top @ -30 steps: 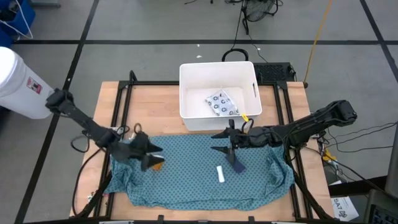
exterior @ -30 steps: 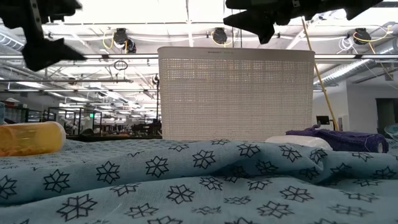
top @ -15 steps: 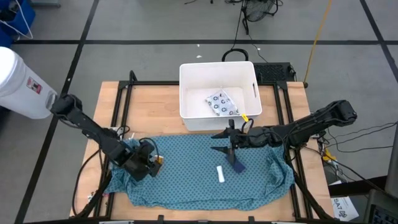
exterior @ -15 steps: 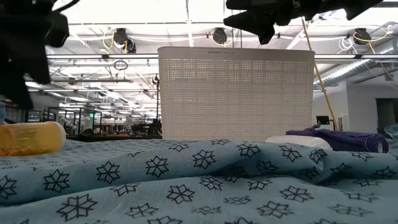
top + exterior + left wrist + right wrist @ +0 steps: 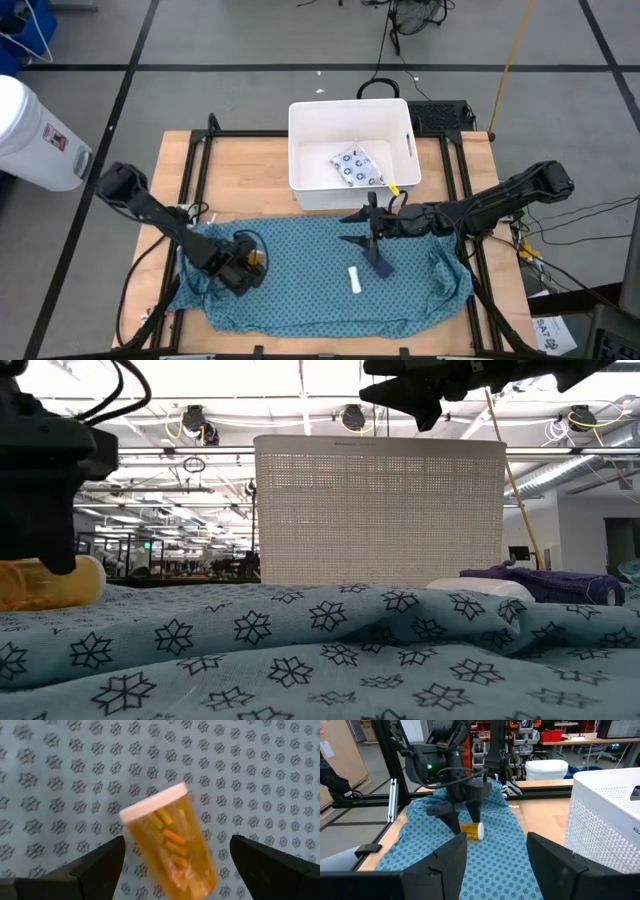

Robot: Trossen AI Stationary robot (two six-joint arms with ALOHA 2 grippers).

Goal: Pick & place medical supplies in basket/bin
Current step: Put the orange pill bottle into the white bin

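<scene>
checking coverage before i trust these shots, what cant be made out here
- Pill bottle: base cut off by the left wrist view's edge; in the high view the left gripper covers most of it.
- Packet: hidden in the low view behind the bin wall.
- Blue block: the right gripper overlaps one end in the high view.

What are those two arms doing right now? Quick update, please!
Left gripper open, jaws either side of pill bottle lying on cloth. Right gripper open, empty, near tub. Nothing blocking.
</scene>
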